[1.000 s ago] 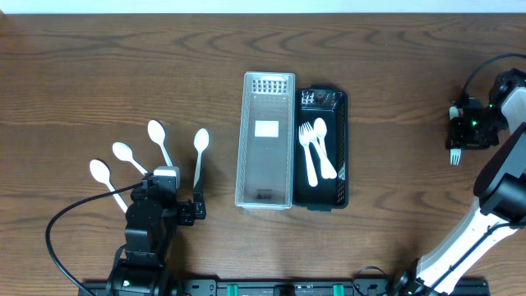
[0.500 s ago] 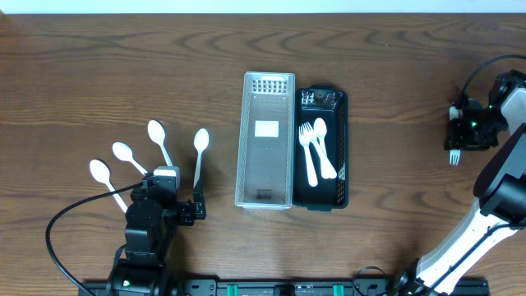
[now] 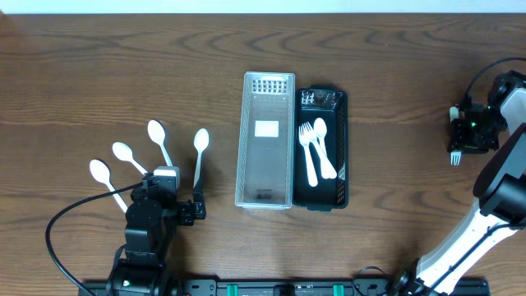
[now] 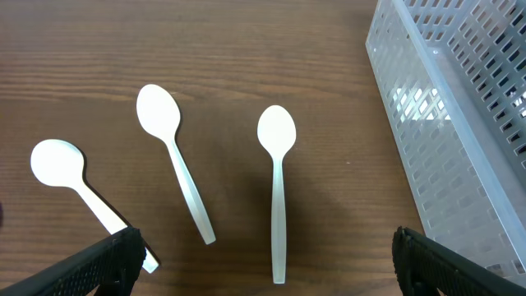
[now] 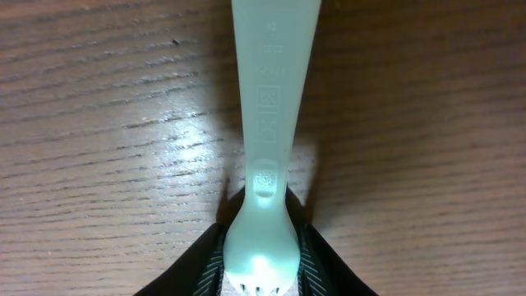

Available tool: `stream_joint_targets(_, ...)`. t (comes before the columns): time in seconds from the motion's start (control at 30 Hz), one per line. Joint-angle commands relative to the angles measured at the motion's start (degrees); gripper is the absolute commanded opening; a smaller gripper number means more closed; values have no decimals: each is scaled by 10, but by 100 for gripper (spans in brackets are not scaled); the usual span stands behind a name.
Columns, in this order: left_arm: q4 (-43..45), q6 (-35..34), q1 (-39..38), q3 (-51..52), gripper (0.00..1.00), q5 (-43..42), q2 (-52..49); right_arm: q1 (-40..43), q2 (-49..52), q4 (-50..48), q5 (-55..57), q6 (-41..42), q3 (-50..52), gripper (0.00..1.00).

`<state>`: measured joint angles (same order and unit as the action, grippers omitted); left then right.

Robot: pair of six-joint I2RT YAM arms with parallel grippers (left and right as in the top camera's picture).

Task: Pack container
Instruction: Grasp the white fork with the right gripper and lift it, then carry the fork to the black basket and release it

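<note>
A black slotted container (image 3: 339,148) stands at the table's middle with white forks and a spoon (image 3: 317,150) in it. A clear lid or tray (image 3: 265,140) lies next to its left side. Several white spoons (image 3: 156,140) lie at the left; three full spoons show in the left wrist view (image 4: 277,173). My left gripper (image 4: 263,263) is open just below the spoon handles. My right gripper (image 3: 467,136) at the far right is closing on a white fork (image 5: 267,148), whose tines stick out below it (image 3: 454,155).
The clear tray's slotted wall (image 4: 460,123) fills the right side of the left wrist view. A black cable (image 3: 57,238) loops beside the left arm. The right arm runs along the table's right edge.
</note>
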<state>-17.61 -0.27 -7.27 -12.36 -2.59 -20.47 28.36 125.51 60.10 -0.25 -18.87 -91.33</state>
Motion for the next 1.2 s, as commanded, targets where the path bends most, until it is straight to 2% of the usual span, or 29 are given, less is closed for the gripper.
stream_joint_targets(0.0, 1, -9, 0, -10, 98, 9, 0, 2, 23, 3, 11, 22, 23, 28)
stream_joint_targets(0.2, 1, -9, 0, -10, 98, 9, 0, 2, 23, 6, 11, 22, 23, 27)
stream_joint_targets(0.5, 1, -9, 0, -10, 98, 9, 0, 0, 23, 5, 7, 36, 23, 17)
stream_joint_targets(0.53, 1, -9, 0, -10, 98, 9, 0, -1, 23, 5, 1, 40, 23, 15)
stream_joint_targets(0.6, 1, -9, 0, -10, 98, 9, 0, -6, 23, 5, -9, 63, 22, 2)
stream_joint_targets(0.63, 1, -9, 0, -10, 98, 9, 0, -9, 22, 5, -8, 77, 20, 1)
stream_joint_targets(0.93, 1, -9, 0, -10, 98, 9, 0, -76, -7, 53, -9, 161, -32, 1)
stream_joint_targets(1.17, 1, -9, 0, -10, 98, 9, 0, -187, -96, 112, -9, 223, -131, 1)
